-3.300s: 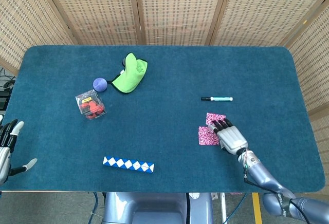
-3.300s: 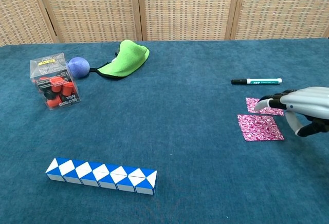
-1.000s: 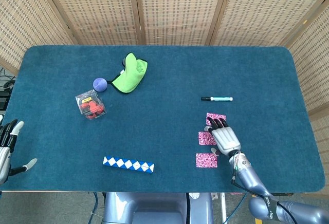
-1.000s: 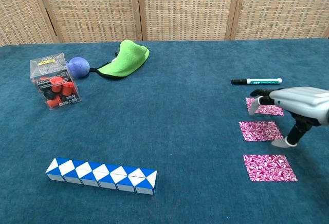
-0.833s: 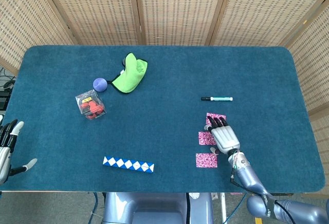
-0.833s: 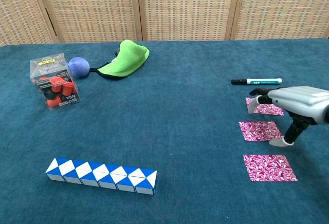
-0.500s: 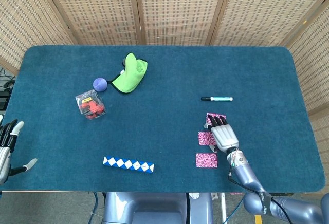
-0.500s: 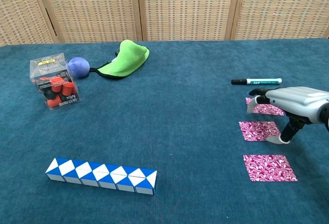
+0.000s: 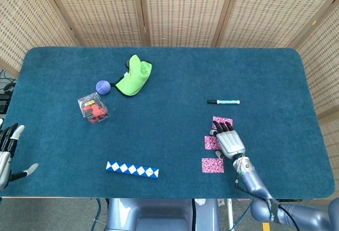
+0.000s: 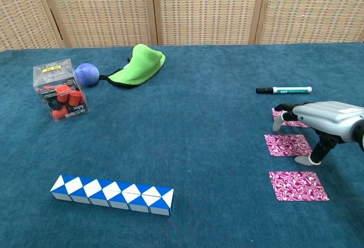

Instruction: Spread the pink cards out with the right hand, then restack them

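Three pink patterned cards lie spread in a line on the blue table. The far card (image 9: 219,120) (image 10: 282,115) is partly under my right hand's fingertips. My right hand (image 9: 229,139) (image 10: 318,118) hovers palm down over the middle card (image 9: 211,142) (image 10: 284,144), its thumb tip touching that card's near right edge; it holds nothing. The near card (image 9: 212,165) (image 10: 297,185) lies apart and uncovered. My left hand (image 9: 7,149) hangs open off the table's left edge, seen only in the head view.
A marker pen (image 9: 223,102) (image 10: 283,90) lies just beyond the cards. To the left are a green cloth (image 9: 134,75), a purple ball (image 9: 103,86), a clear box of red pieces (image 9: 93,107) and a blue-white block snake (image 9: 132,169) (image 10: 112,194).
Since 3.3 s ago a third card has been drawn toward the near edge. Over the last second my right hand shifted slightly left and lowered over the middle card.
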